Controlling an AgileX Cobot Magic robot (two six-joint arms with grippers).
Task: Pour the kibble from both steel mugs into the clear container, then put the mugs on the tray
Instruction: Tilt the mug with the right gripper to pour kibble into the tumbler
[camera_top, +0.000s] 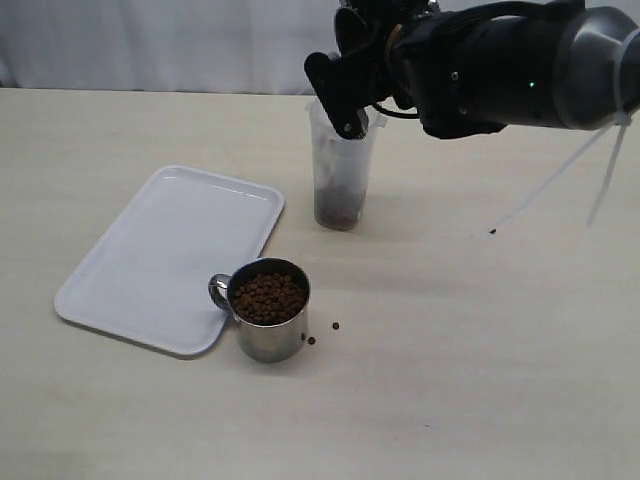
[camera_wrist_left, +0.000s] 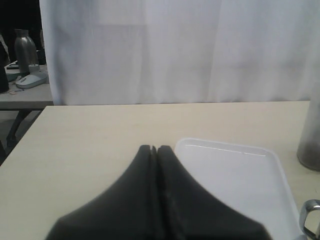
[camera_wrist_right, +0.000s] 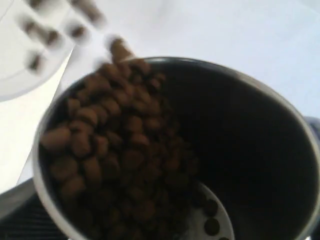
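**Operator:** Currently, what state is each end effector in?

**Technician:** The right gripper (camera_top: 348, 105) is clamped on the tilted mug (camera_wrist_right: 240, 140), held at the rim of the clear container (camera_top: 340, 170). The left gripper (camera_wrist_left: 154, 150) is fully closed with its fingers pressed together and grasps nothing. It sits above the table (camera_top: 480, 350) beside the tray (camera_top: 150, 260).

**Operator:** Where is the kibble (camera_wrist_right: 115, 150)?

**Technician:** Some is heaped against the tilted mug's lowered lip, with blurred pellets just past the rim. A dark layer fills the container's base. The standing mug (camera_top: 268, 310) is full and upright at the tray's near corner. A few loose pellets (camera_top: 335, 325) lie beside it.
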